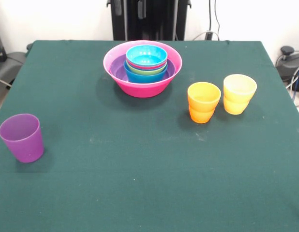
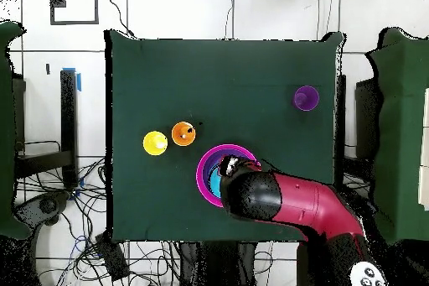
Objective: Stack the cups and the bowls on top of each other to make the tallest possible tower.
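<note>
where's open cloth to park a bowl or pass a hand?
Widest bare patch: the table front, between the purple cup and the orange cup, which sits close beside the yellow cup. Also free between the purple cup and the nested bowls. Crowded at the bowls: overhead, the arm hangs over them.

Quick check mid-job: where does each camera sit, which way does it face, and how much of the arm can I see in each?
Front view: across the green table, facing the robot side; looks at nested plastic bowls in the hot-pink bowl; of the arm, only the gripper fingers show, at the top edge.
Overhead view: above, looking straight down; the red and black arm covers part of the bowls.
Shared: hot-pink bowl, translucent purple cup, orange cup, yellow cup.
</note>
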You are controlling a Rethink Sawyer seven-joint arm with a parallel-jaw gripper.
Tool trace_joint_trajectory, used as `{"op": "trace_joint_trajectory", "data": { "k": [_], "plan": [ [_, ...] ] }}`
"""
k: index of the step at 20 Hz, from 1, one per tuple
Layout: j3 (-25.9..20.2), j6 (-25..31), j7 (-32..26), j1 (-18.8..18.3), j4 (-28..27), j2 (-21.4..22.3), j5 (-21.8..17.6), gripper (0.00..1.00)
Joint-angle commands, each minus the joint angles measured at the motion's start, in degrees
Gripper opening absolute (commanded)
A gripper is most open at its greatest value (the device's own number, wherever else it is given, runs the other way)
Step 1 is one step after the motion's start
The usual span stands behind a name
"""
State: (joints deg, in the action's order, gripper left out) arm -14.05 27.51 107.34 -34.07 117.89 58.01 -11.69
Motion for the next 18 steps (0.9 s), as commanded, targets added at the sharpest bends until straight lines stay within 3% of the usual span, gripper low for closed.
{"op": "trace_joint_trajectory", "data": {
  "k": [1,6,18],
  "plan": [
    [-1.21,0.74,-1.89,1.1,-3.33,-7.13,-6.38,1.0],
    [-2.44,8.15,-4.01,1.88,-11.68,-9.51,-6.65,1.0],
    [-4.11,13.8,-7.61,4.02,-26.66,-18.51,-9.01,1.0]
  ]
}}
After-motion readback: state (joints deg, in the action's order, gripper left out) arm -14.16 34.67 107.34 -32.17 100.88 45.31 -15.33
